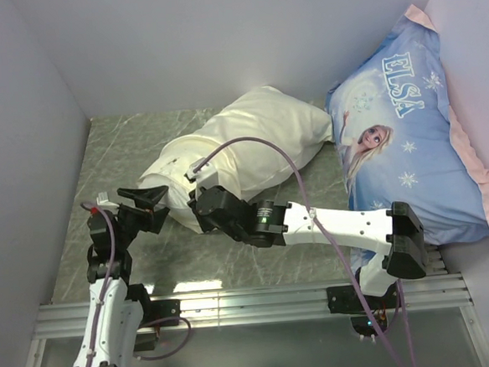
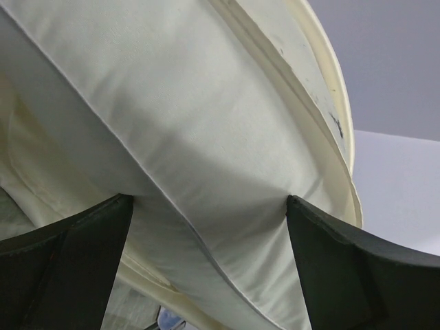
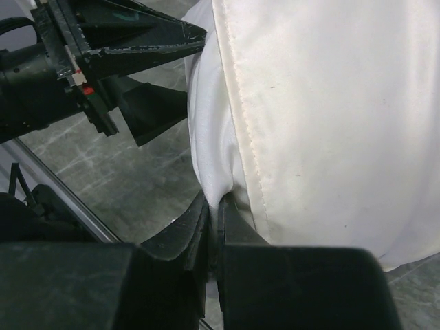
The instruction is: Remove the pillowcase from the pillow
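The pillow lies across the middle of the table inside the cream pillowcase (image 1: 262, 136). Its bright white end (image 1: 164, 179) sticks out at the near left. In the right wrist view the pillowcase's stitched hem (image 3: 240, 103) runs beside the white pillow fabric (image 3: 205, 137). My right gripper (image 1: 197, 199) is shut on that white fabric (image 3: 216, 201). My left gripper (image 1: 151, 197) is open at the same end, also seen in the right wrist view (image 3: 172, 72). Its fingers (image 2: 75, 261) straddle the pillow's white end, which fills most of the left wrist view.
A large blue Elsa-printed pillow (image 1: 401, 139) with a pink edge leans in the far right corner. Grey walls close the left, back and right. An aluminium rail (image 1: 253, 305) runs along the near edge of the marbled table (image 1: 124, 141).
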Controlling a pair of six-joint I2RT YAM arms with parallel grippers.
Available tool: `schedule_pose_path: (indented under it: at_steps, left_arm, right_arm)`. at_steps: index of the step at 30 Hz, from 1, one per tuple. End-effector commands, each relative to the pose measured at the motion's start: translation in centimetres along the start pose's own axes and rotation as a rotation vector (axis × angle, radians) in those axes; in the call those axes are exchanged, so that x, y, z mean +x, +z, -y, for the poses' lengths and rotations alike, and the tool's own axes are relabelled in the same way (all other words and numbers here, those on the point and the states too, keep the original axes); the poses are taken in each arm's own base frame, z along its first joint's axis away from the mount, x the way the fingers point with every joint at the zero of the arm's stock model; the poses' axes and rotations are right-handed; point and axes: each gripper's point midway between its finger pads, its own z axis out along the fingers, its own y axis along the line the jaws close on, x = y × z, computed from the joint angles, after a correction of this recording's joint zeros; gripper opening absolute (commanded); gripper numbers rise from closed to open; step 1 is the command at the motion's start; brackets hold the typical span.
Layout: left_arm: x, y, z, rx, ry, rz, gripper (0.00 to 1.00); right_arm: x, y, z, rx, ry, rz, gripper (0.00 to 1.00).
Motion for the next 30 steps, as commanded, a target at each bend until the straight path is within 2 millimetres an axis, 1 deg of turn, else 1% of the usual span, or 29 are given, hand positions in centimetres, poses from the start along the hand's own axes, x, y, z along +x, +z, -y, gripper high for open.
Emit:
schedule_pose_path:
  at_steps: [1, 2, 3, 5, 6, 8, 9, 10, 11, 12, 13, 14, 15, 16, 17, 18, 19, 20, 21, 22, 23, 24, 25, 26, 27, 28, 29, 30]
  left_arm:
    - [-0.5, 0.6, 1.1, 0.050, 0.025, -0.005, 0.99]
    - [-0.3, 0.7, 1.1, 0.054, 0.024, -0.026, 0.99]
    - [-0.3, 1.1, 1.3, 0.062, 0.026, -0.039, 0.99]
    - [-0.4, 1.4, 1.5, 0.060, 0.035, -0.052, 0.99]
    - [-0.3, 1.6, 1.5, 0.058, 0.048, -0.060, 0.99]
    - [-0.5, 2.2, 1.4, 0.032, 0.050, -0.068, 0.99]
    - [-0.6, 2.5, 1.4, 0.025, 0.060, -0.069, 0.99]
    - [-0.5, 2.7, 1.2, 0.013, 0.059, -0.073, 0.99]
    - [-0.7, 2.8, 1.2, 0.006, 0.067, -0.070, 0.99]
    - [-0.8, 3.0, 1.2, -0.004, 0.070, -0.071, 0.96]
    - [-1.0, 3.1, 1.0, -0.016, 0.070, -0.066, 0.85]
    - [-1.0, 3.2, 0.8, -0.027, 0.086, -0.069, 0.75]
    - [-1.2, 3.4, 1.0, -0.037, 0.095, -0.066, 0.65]
    - [-1.3, 3.4, 1.0, -0.044, 0.101, -0.064, 0.40]
    - [-1.2, 3.4, 0.9, -0.049, 0.110, -0.071, 0.28]
    - [-1.4, 3.5, 1.3, -0.055, 0.118, -0.073, 0.01]
    - [-1.9, 3.6, 1.5, -0.071, 0.134, -0.055, 0.01]
    - [-1.9, 3.4, 0.8, -0.118, 0.156, -0.059, 0.01]
    - [-2.4, 3.4, 2.2, -0.108, 0.189, -0.044, 0.01]
    - [-3.1, 3.3, 2.5, -0.124, 0.209, -0.014, 0.01]
    - [-3.4, 3.0, 2.1, -0.161, 0.242, -0.013, 0.01]
    - [-4.1, 2.9, 3.7, -0.148, 0.278, 0.007, 0.01]
    - [-4.9, 2.6, 3.9, -0.163, 0.297, 0.027, 0.00]
    - [-5.6, 2.4, 4.0, -0.178, 0.350, 0.035, 0.01]
    - [-6.9, 1.8, 4.1, -0.213, 0.349, 0.052, 0.01]
    - [-7.6, 1.5, 4.1, -0.229, 0.360, 0.058, 0.01]
    - [-8.0, 1.1, 4.3, -0.227, 0.386, 0.040, 0.00]
    - [-9.2, 0.3, 3.7, -0.254, 0.360, 0.058, 0.00]
  right_arm:
    - [-7.6, -3.4, -1.5, -0.080, 0.119, 0.181, 0.00]
    - [-7.5, -3.4, -2.0, -0.105, 0.120, 0.173, 0.00]
    - [-7.2, -3.2, -2.4, -0.116, 0.117, 0.161, 0.00]
    - [-7.1, -3.0, -3.2, -0.136, 0.122, 0.159, 0.00]
    - [-6.4, -2.8, -4.0, -0.150, 0.108, 0.145, 0.00]
    - [-6.4, -2.7, -5.1, -0.169, 0.104, 0.143, 0.00]
    - [-5.9, -2.5, -6.3, -0.189, 0.093, 0.130, 0.00]
    - [-5.8, -2.4, -7.0, -0.200, 0.086, 0.127, 0.00]
    - [-5.1, -1.9, -7.7, -0.206, 0.073, 0.113, 0.00]
    - [-5.0, -1.7, -8.2, -0.214, 0.068, 0.111, 0.00]
    - [-5.2, -1.9, -9.1, -0.230, 0.062, 0.114, 0.00]
    - [-4.6, -1.4, -9.2, -0.218, 0.051, 0.099, 0.00]
    - [-4.7, -1.5, -9.3, -0.215, 0.044, 0.102, 0.00]
    - [-4.7, -1.4, -9.3, -0.215, 0.041, 0.103, 0.00]
    - [-4.5, -1.3, -9.1, -0.211, 0.039, 0.100, 0.00]
    - [-4.6, -1.4, -9.1, -0.209, 0.038, 0.101, 0.00]
    - [-4.5, -1.5, -8.8, -0.199, 0.030, 0.098, 0.00]
    - [-4.8, -1.6, -8.7, -0.198, 0.031, 0.106, 0.00]
    - [-4.7, -1.7, -8.5, -0.196, 0.027, 0.104, 0.00]
    - [-4.8, -1.6, -8.1, -0.190, 0.024, 0.104, 0.00]
    - [-5.0, -1.8, -7.8, -0.186, 0.025, 0.106, 0.07]
    - [-5.0, -1.8, -7.5, -0.182, 0.024, 0.105, 0.25]
    - [-4.9, -1.9, -7.0, -0.175, 0.023, 0.097, 0.34]
    - [-5.8, -2.2, -6.1, -0.176, 0.039, 0.106, 0.40]
    - [-5.4, -2.1, -5.3, -0.171, 0.046, 0.095, 0.49]
    - [-5.8, -2.2, -4.6, -0.170, 0.062, 0.098, 0.52]
    - [-7.1, -2.6, -2.8, -0.171, 0.094, 0.117, 0.54]
    - [-6.7, -2.5, -2.0, -0.172, 0.109, 0.107, 0.57]
